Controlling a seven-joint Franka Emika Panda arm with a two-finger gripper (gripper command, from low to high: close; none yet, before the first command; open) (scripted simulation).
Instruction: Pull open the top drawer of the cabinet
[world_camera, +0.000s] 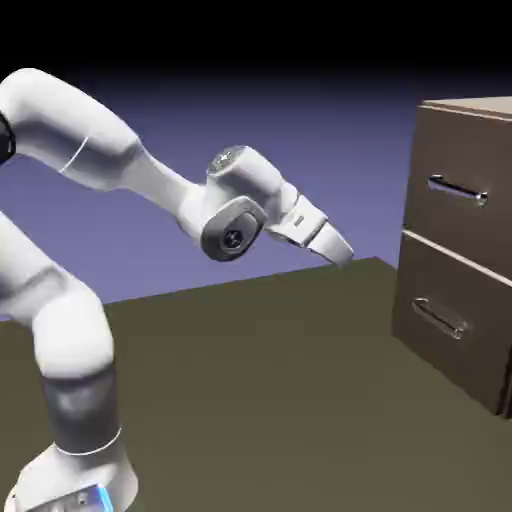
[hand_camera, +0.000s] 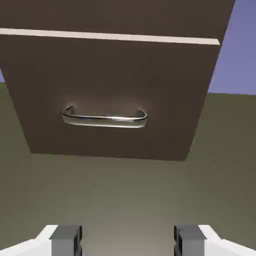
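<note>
The brown cabinet (world_camera: 497, 108) stands at the exterior view's right. Its top drawer (world_camera: 455, 150) is flush with the front, and its silver bar handle (world_camera: 457, 190) is untouched. My gripper (world_camera: 340, 252) hangs in the air well to the left of the cabinet, tilted downward, at about the height of the seam between the drawers. In the hand view the gripper (hand_camera: 128, 242) is open, with nothing between its fingertips (hand_camera: 67, 239). That view mostly shows the lower drawer front (hand_camera: 110, 75) and its handle (hand_camera: 105, 118). Only the bottom strip of the top drawer (hand_camera: 115, 15) shows above the seam.
The lower drawer (world_camera: 450, 290) with its own handle (world_camera: 438, 318) sits under the top one. The olive table (world_camera: 260, 380) stretches between the arm's base and the cabinet. A blue-violet backdrop lies behind.
</note>
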